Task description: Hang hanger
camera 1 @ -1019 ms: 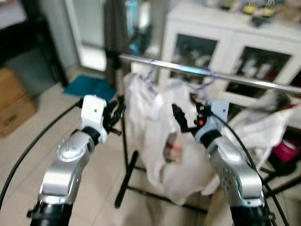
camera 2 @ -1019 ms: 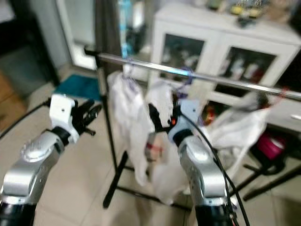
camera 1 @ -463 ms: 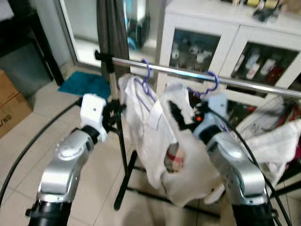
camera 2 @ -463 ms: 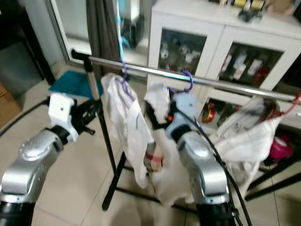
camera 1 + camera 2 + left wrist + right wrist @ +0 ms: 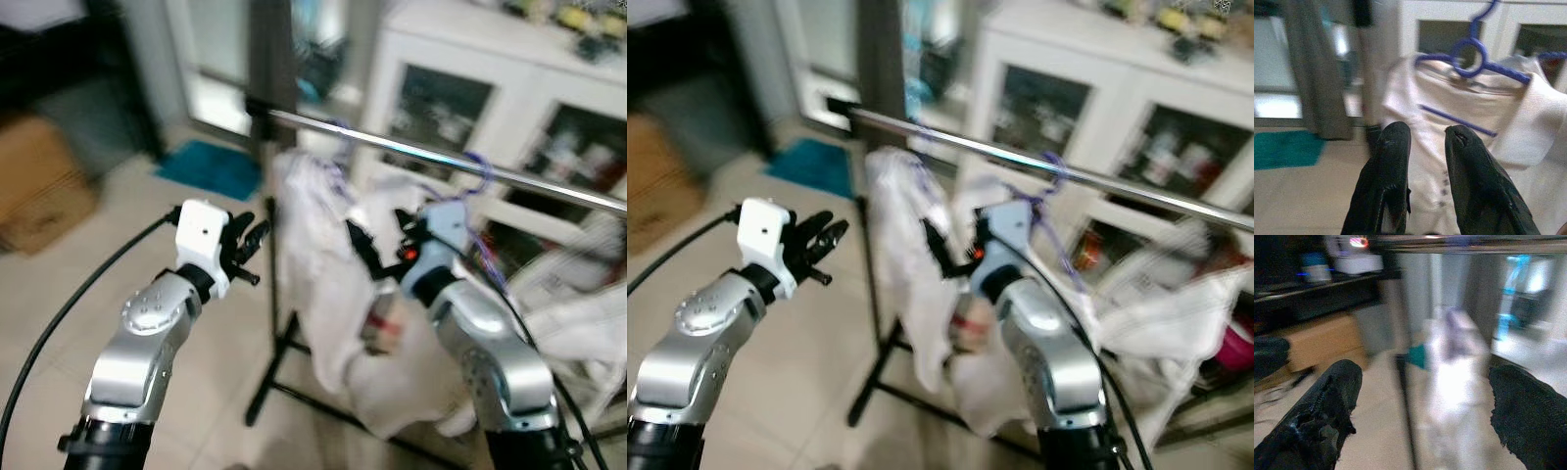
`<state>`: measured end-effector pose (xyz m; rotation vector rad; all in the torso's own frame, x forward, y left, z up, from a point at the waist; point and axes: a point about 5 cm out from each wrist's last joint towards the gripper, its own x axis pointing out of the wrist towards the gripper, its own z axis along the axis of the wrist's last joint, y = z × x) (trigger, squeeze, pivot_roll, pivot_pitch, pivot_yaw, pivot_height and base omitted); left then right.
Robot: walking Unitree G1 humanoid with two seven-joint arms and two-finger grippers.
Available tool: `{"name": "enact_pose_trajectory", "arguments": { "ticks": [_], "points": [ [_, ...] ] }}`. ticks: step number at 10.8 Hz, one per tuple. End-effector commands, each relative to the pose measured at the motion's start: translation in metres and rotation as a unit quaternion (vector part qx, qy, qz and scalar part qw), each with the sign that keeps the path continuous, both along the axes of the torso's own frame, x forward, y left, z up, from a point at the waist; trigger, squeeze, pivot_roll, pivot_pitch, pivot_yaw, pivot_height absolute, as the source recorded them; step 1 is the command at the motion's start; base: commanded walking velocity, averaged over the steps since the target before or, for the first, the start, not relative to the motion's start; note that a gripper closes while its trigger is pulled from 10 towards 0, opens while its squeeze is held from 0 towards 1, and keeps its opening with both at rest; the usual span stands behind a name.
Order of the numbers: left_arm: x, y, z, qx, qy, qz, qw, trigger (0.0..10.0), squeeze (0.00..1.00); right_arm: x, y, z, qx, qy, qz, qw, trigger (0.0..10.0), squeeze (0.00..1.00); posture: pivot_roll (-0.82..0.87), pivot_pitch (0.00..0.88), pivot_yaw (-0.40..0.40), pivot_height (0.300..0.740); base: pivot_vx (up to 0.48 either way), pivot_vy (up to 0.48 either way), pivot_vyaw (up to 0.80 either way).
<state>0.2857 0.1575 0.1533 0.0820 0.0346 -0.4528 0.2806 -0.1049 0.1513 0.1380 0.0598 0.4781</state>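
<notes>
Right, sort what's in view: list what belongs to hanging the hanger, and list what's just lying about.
For the job:
- purple hanger with a white shirt
- metal rail
- left gripper, fingers apart
- right gripper, fingers wide apart

Lying about:
- white cabinet
- cardboard box
- teal mat

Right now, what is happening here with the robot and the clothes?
The robot stands before a clothes rail where white garments already hang on purple hangers. Its right gripper is raised close against the hanging garments, fingers spread wide and holding nothing. The left gripper is held up beside the rail's upright post, fingers slightly apart, also holding nothing. The head views are blurred.
</notes>
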Motion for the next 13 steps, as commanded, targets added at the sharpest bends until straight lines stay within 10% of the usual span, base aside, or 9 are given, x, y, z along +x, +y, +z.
{"name": "enact_pose_trajectory", "arguments": {
  "ticks": [1, 6, 7, 8, 13],
  "points": [
    [0.0, -0.001, 0.003, -0.001, -0.006, -0.002, 1.0, 10.0, 0.0, -0.002, -0.003, 0.0, -0.006, 0.002, 0.001, 1.0, 10.0, 1.0, -0.09, 0.0, -0.031, 0.74, 0.0, 0.0, 0.8],
    [-0.002, 0.0, 0.003, -0.005, -0.003, -0.003, 1.0, 10.0, 0.0, -0.001, -0.004, -0.001, 0.001, 0.008, -0.017, 1.0, 10.0, 1.0, -0.09, 0.0, -0.033, 0.74, 0.397, 0.0, 0.48],
    [-0.002, 0.0, 0.003, -0.004, -0.001, -0.004, 1.0, 10.0, 0.0, 0.001, -0.007, 0.0, -0.003, 0.005, -0.027, 1.0, 10.0, 0.69, -0.09, 0.0, -0.033, 0.74, 0.401, 0.0, 0.0],
    [-0.002, -0.001, 0.002, -0.004, 0.0, -0.005, 1.0, 10.0, 0.0, 0.002, -0.009, 0.0, -0.007, 0.003, -0.037, 0.999, 10.0, 0.0, -0.09, 0.0, -0.032, 0.74, 0.401, 0.0, 0.0],
    [-0.002, -0.002, 0.0, 0.0, 0.006, -0.021, 1.0, 10.0, 0.0, 0.002, -0.02, 0.007, 0.003, -0.004, -0.068, 0.998, 10.0, 0.0, -0.1, 0.0, -0.028, 0.74, 0.378, 0.0, -0.49]
  ]
}}
